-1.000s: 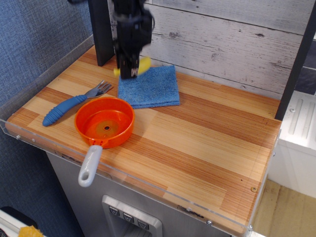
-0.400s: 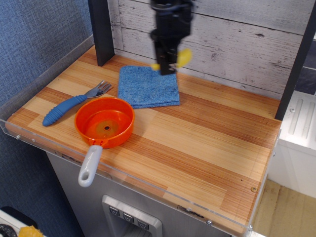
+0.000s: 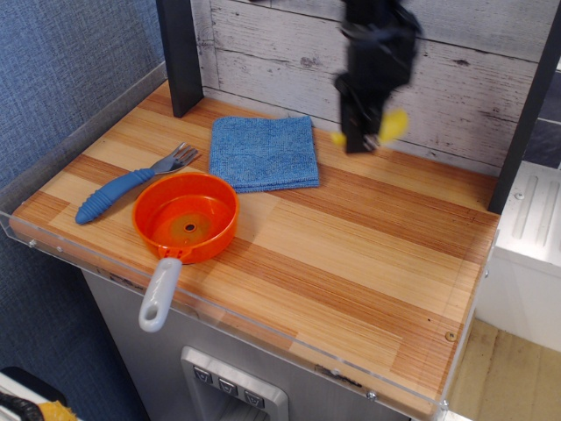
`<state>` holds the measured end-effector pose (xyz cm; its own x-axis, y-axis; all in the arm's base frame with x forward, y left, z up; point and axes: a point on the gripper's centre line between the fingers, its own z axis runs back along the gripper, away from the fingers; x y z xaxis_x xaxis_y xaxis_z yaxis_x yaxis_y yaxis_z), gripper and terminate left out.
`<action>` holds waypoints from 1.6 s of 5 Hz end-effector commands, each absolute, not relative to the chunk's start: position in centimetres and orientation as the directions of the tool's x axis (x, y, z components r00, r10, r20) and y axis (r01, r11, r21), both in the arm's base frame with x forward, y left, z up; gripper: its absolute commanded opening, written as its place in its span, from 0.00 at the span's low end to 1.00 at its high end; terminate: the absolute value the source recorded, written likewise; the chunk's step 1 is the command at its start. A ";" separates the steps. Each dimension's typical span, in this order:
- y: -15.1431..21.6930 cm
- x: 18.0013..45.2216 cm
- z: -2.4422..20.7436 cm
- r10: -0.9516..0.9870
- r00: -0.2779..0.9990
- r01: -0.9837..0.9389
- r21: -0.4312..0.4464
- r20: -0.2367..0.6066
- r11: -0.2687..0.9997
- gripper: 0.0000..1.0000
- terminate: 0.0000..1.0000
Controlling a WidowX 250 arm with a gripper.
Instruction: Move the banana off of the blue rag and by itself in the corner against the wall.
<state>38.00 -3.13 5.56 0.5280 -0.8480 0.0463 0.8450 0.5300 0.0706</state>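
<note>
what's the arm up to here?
The gripper is shut on the banana and holds it in the air to the right of the blue rag, in front of the wall. The rag lies bare. The orange pan and the fork sit untouched at the left.

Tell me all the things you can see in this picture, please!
Banana: one, yellow, held in the air by the gripper, in front of the wall, right of the rag.
Blue rag: one, blue, folded flat on the tabletop near the back.
Pan: one, orange with a grey handle, front left, handle over the edge.
Fork: one, blue handle and grey prongs, left of the pan.
Tabletop: one, striped wood.
Wall: one, whitewashed planks, behind the table.
Post: one, dark, back left.
Gripper: one, black, shut on the banana.
</note>
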 end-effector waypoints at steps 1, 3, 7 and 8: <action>-6.6 39.8 5.3 -0.876 0.477 0.870 0.100 0.067 0.482 0.00 0.00; -7.4 40.3 3.4 -0.880 0.470 0.876 0.088 0.063 0.474 1.00 0.00; -6.7 40.1 6.2 -0.851 0.515 0.840 0.140 0.100 0.525 1.00 0.00; -5.8 39.4 8.5 -0.832 0.540 0.814 0.169 0.132 0.555 1.00 0.00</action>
